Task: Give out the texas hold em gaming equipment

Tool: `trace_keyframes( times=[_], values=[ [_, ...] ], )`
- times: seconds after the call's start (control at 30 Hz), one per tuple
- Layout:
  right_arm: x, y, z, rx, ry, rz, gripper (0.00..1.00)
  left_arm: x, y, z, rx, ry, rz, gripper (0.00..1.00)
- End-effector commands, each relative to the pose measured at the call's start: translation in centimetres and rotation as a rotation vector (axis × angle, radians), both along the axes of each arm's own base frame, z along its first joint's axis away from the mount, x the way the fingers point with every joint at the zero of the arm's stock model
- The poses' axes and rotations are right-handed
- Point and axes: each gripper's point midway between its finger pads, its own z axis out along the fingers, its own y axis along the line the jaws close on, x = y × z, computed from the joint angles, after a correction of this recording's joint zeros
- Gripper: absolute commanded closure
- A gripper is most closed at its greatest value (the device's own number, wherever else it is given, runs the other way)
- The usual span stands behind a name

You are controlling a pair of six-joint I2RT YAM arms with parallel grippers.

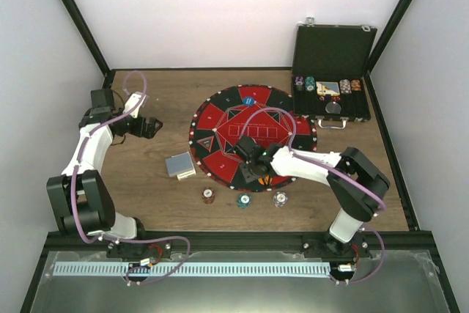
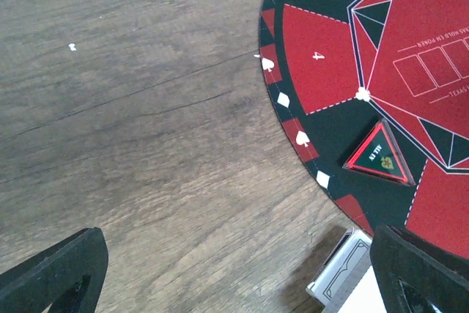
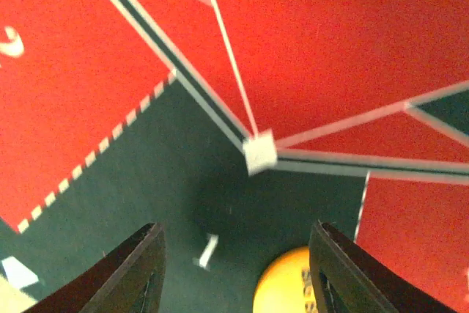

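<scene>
Both parted — left tool point(image 2: 234, 276) over table point(image 2: 132, 108) beside mat point(image 2: 322, 56) edge; right tool point(image 3: 234, 269) over mat, orange button point(image 3: 289, 289) by its right finger.

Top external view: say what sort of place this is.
Probably a robot test cell staged for poker: white walls on black framing enclose a wooden table, with a round poker mat and an open chip case.
</scene>
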Motion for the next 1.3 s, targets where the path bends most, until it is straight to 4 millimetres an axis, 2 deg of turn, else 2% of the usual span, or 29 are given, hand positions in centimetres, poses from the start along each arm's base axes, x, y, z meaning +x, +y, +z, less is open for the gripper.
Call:
trace_keyframes(
  times=[0.0,0.17,0.33,0.47,0.6,0.8,1.1,1.17,1.27],
  values=[
    [-2.3,-0.9,0.2,-0.017,0.014,-0.053,0.46,-0.3,0.0,-0.5,-0.003,0.000,-0.011,0.00],
    [-3.7,-1.3,-0.5,-0.047,0.037,-0.050,0.51,0.6,0.4,0.8,0.001,-0.057,0.027,0.00],
    [-4.5,-2.7,-2.0,-0.083,0.058,-0.072,0.57,1.0,0.3,2.2,-0.023,-0.072,0.031,0.00],
    [-4.7,-3.8,-3.2,-0.134,0.065,-0.096,0.61,1.1,0.2,2.6,-0.032,-0.070,0.031,0.00],
    [-4.3,-4.9,-3.4,-0.161,0.053,-0.140,0.65,0.8,0.0,2.4,-0.041,-0.056,0.029,0.00],
    [-2.5,-7.3,-2.5,-0.162,0.033,-0.241,0.71,0.3,-0.1,2.4,-0.044,-0.058,0.029,0.00],
    [-0.8,-9.7,-2.2,-0.187,0.012,-0.296,0.74,0.4,-0.2,2.9,-0.065,-0.071,0.043,0.00],
    [-0.3,-9.4,-1.3,-0.186,-0.004,-0.291,0.74,0.4,-0.1,2.9,-0.060,-0.071,0.047,0.00],
    [0.9,-7.6,2.0,-0.136,-0.053,-0.263,0.69,0.3,0.0,2.9,-0.054,-0.071,0.053,0.00]
  ],
)
